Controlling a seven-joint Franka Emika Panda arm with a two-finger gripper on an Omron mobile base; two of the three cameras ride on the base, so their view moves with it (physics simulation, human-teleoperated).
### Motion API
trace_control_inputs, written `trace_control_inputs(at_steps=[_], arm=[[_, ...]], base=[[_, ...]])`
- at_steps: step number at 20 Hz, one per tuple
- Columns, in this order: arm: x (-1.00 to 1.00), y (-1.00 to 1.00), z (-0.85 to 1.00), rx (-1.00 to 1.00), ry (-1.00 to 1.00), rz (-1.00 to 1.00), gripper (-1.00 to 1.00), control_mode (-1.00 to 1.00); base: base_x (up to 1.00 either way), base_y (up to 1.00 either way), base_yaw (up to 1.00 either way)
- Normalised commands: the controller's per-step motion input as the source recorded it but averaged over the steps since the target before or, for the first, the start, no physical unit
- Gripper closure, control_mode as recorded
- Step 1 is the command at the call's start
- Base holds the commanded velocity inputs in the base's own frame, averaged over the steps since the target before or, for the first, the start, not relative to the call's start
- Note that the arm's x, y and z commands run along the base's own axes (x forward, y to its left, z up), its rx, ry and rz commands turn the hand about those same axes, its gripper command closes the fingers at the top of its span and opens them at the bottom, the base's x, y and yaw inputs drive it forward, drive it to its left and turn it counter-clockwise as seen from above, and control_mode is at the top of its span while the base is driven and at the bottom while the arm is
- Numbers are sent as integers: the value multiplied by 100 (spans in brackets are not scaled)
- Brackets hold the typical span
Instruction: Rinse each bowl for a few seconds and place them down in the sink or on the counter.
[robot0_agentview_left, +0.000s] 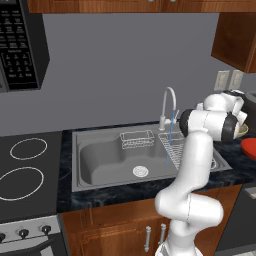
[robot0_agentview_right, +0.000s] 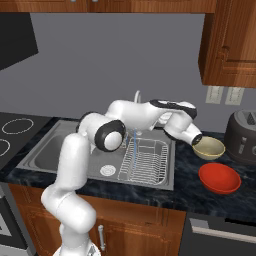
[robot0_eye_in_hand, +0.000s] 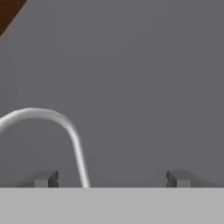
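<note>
While the tan bowl sits on the dark marbled counter right of the sink, the red bowl lies just in front of it, nearer the counter's front edge, the two close together but whether they touch is hard to tell. From the left side the tan one peeks out behind the arm's wrist and the red one shows at the right margin.

In the hand view the gripper stands released, its two grey fingertips set wide apart with nothing between them, and beyond them the curved tap arches against the grey wall. From the right base view the wrist ends right at the tan bowl's left rim; the fingers themselves are hidden there, so whether they touch the bowl I cannot tell.

A thin stream of water falls from the tap onto the wire rack in the smaller side of the sink. The large basin with its round drain lies to the left. A dark grey toaster stands just right of the tan bowl, closing that side in, and a wooden wall cabinet hangs above. Open counter runs along the front edge below the red bowl; the stovetop lies well off to the left.
</note>
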Motion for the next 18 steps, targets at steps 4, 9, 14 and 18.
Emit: trace_control_inputs(at_steps=[4, 9, 14, 18], arm=[[-72, -1, 19, 0, 0, -7, -100, -100], [-70, 2, 15, -4, 2, -10, -100, -100], [-45, 9, 26, -8, 11, -13, -100, -100], [-28, 0, 35, -4, 23, -14, -100, -100]], base=[[0, 0, 0], [0, 0, 0], [0, 0, 0], [0, 0, 0]])
